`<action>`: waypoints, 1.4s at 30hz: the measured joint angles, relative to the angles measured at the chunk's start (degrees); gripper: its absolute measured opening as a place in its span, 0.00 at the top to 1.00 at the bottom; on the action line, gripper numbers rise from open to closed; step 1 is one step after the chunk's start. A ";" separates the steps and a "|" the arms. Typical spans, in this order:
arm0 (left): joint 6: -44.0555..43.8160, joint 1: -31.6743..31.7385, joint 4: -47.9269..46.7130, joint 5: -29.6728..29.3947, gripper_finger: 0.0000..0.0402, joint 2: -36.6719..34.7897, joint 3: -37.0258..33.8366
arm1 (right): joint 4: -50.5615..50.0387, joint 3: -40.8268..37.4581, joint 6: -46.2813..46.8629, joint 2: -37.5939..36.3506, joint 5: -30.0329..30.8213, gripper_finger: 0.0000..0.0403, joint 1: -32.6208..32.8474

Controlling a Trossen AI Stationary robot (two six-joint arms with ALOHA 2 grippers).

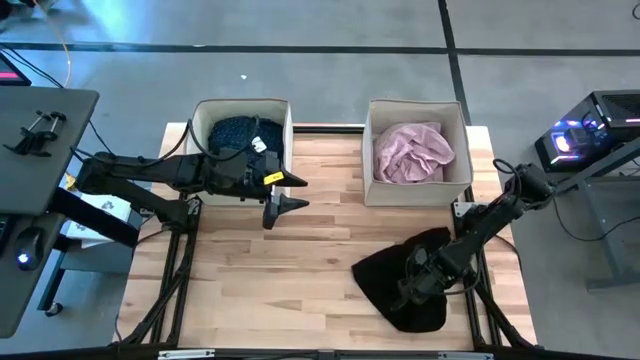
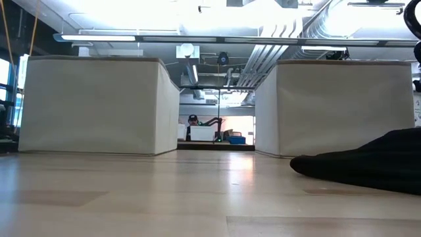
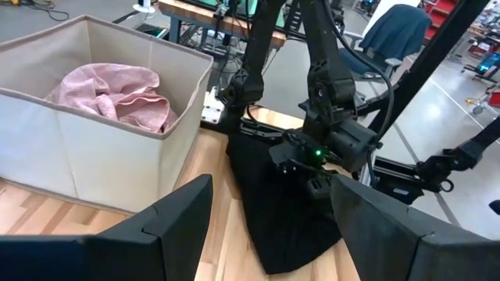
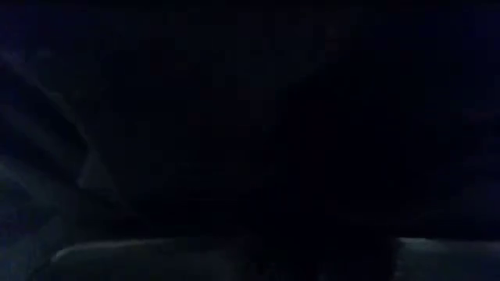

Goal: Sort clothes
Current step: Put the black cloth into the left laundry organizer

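Jaws: left gripper (image 1: 288,205) spread, empty, just beside the left box (image 1: 283,140); right gripper (image 1: 415,283) buried in black garment (image 1: 385,285), cannot tell; limp, light cloth, probably best pinched at a bunched fold.

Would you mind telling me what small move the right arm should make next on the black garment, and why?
Probably close and lift. The right gripper is pressed down onto the black garment, which lies flat on the table; its jaws are hidden. The left gripper waits open by the left box.
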 joint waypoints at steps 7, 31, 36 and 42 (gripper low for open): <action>0.00 -0.25 -0.07 0.00 0.38 0.00 0.00 | 3.81 1.66 -0.39 0.60 12.43 0.98 0.26; 20.04 -8.53 14.69 5.45 0.38 5.82 0.07 | 6.18 39.67 -51.95 0.78 54.10 0.98 -10.25; 17.73 -8.45 15.98 4.54 0.37 10.13 0.07 | 5.76 49.86 -68.28 0.67 52.43 0.98 -12.17; 8.23 -8.44 22.01 1.95 0.37 13.20 0.38 | 4.43 56.20 -78.16 0.66 47.22 0.98 -13.63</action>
